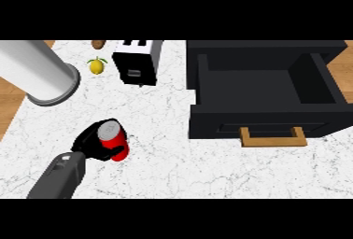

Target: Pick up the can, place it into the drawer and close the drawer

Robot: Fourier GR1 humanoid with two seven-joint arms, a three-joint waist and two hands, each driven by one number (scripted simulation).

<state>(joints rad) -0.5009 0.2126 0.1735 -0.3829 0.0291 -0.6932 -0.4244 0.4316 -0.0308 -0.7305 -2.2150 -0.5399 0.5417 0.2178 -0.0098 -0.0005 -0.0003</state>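
A red can point(120, 141) with a silver top stands upright on the white marble counter point(207, 172), left of centre. My left hand point(92, 143) comes in from the lower left, its fingers and thumb curled round the can's left side and base. The black drawer point(262, 122) stands pulled open at the right, a wooden handle point(273, 142) on its front. Its inside looks bare and dark. The can is well to the left of the drawer's front. My right hand does not show.
A black and white toaster point(138, 63) stands at the back centre, with a lemon point(97, 66) to its left. A large grey cylinder point(38, 72) fills the back left. A brown item point(98, 44) lies at the far edge.
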